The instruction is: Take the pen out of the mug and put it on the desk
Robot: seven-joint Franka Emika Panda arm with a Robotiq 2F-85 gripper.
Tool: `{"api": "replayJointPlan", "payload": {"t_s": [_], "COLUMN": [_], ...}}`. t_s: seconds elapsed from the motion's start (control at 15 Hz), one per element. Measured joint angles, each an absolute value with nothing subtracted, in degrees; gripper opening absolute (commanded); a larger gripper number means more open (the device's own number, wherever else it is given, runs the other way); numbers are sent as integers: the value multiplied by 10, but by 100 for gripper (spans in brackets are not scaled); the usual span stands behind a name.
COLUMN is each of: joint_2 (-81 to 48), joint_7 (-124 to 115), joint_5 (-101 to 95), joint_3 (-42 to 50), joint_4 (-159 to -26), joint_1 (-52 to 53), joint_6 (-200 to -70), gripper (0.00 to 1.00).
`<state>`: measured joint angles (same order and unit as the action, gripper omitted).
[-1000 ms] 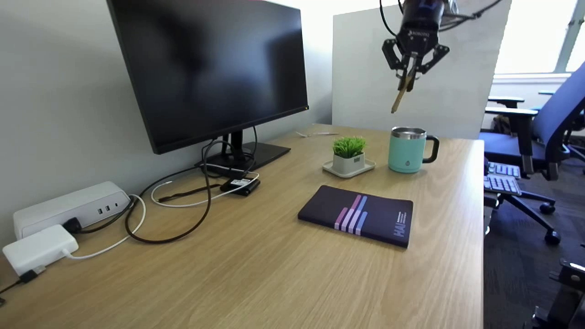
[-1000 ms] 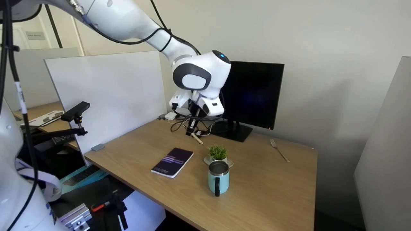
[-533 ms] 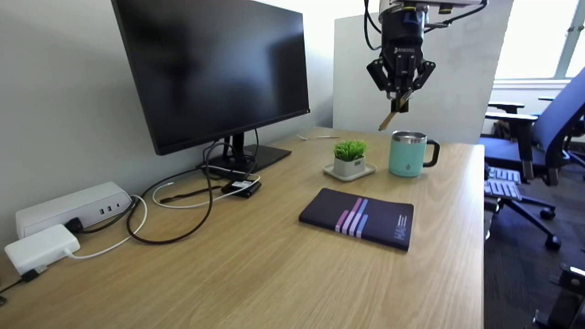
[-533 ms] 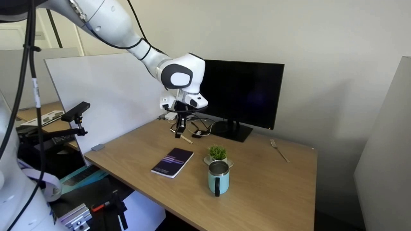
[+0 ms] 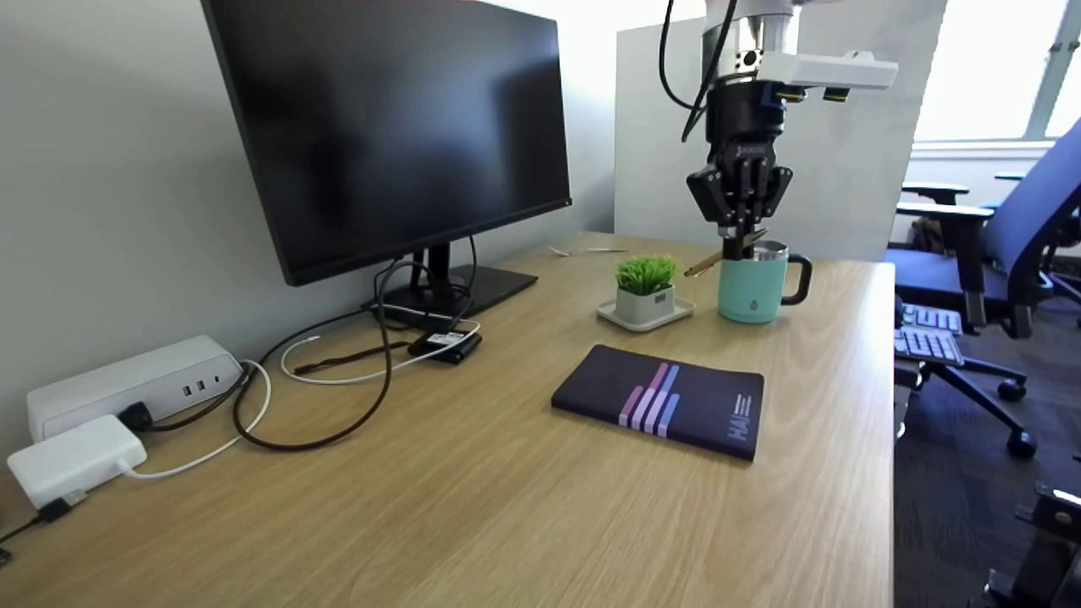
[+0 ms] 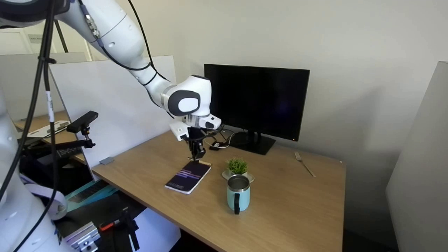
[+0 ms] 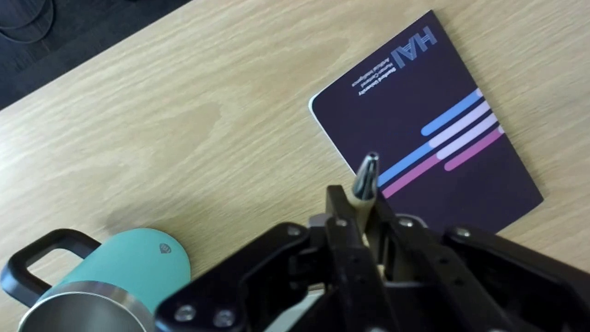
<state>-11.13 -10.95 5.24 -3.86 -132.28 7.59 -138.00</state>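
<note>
Tan pen (image 7: 364,193) clamped in our pincer (image 5: 739,247), clear of the mug (image 6: 238,192); we judge only laying it on the counter (image 6: 287,206) below remains.

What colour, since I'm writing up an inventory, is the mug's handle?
The handle is black; it shows best in the wrist view.

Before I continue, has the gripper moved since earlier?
Yes, downward: in an exterior view, the gripper, earlier seen above the mug, now overlaps it.
</note>
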Motion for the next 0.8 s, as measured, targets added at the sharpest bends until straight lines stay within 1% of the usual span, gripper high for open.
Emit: {"api": "replayJointPlan", "payload": {"t_s": [0.47,0.8], "joint_2": [-160,-218], "joint_7": [-27,19], "joint_5": [46,44], "joint_3": [-36,-36], "joint_4": [-1379,-1390], "joint_1": [67,51], "joint_6": [-1535,-1617], "gripper": [3,3]}}
